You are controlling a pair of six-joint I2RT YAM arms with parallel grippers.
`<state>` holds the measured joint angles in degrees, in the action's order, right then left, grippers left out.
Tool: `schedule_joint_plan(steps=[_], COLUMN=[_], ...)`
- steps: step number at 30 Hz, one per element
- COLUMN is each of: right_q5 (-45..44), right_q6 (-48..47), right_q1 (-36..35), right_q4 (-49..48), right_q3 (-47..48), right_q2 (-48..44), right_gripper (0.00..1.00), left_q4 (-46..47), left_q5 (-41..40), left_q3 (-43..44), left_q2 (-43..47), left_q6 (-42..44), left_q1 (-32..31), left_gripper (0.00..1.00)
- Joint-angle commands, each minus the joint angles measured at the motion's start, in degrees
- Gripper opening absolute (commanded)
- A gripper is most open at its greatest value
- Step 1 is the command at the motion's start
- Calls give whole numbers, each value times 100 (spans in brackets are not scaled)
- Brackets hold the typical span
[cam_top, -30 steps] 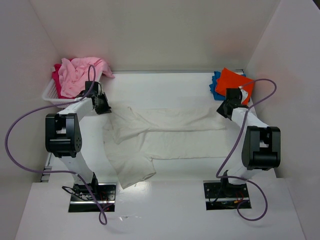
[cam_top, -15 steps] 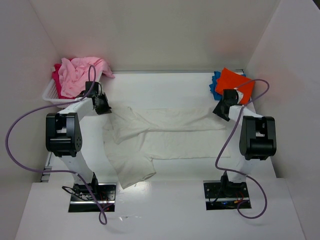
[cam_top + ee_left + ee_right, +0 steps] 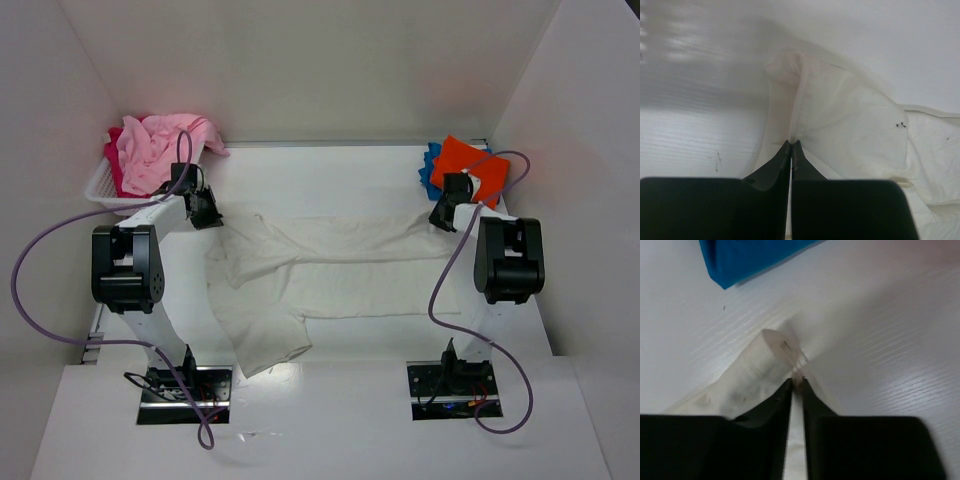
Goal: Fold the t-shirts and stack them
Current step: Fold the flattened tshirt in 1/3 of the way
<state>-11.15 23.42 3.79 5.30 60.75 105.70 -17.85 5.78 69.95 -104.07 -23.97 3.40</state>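
The cream-white t-shirt (image 3: pixel 330 270) is lying stretched across the middle of the table (image 3: pixel 330 180), its body running left to right and one part trailing toward the lower left. The left gripper (image 3: pixel 791 144) is pinching it at its upper-left corner: the fingers are pressed fully together with a ridge of cloth rising out of them. At the far right end, the right gripper (image 3: pixel 796 381) is standing with its fingers almost together and a folded corner of the same shirt caught at the tips, so it appears to be gripping there as well, though that hold looks less settled. In the upper right, the orange t-shirt (image 3: pixel 465 160) is sitting flat on the blue t-shirt (image 3: pixel 430 172) — these two look folded and stacked. In the upper left, the light pink t-shirt (image 3: pixel 155 145) and the red-magenta t-shirt (image 3: pixel 114 165) are sitting crumpled in the white basket (image 3: pixel 100 190), untouched. By my reckoning, two of the five are finished, the cream one is only partly folded, with its far side laid over its body, and two are waiting.
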Motion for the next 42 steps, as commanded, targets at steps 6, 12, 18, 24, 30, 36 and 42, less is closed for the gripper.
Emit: schedule_joint_plan(steps=[6,12,18,24,30,36,42], right_q5=[43,-89,-27,25,26,78,17], right_q6=[-145,-224,-277,-329,-329,-329,-306], right_q1=[43,168,321,333,333,333,385], right_q4=[-231,-231,-231,-284,-415,-468,-468], right_q3=[411,520,692,806,806,877,807], right_q2=[249,-163,-410,-410,-349,-410,-234], right_gripper=[0,0,0,0,0,0,0], left_q4=[299,352,466,466,519,519,519], left_q5=[-174,-174,-112,-148,-218,-227,-104], left_q3=[175,286,458,625,730,862,786], left_q2=[-113,-113,-113,-175,-206,-342,-394], left_q6=[68,15,15,15,15,15,-38], left_q1=[56,56,56,56,56,56,56], left_gripper=[0,0,0,0,0,0,2])
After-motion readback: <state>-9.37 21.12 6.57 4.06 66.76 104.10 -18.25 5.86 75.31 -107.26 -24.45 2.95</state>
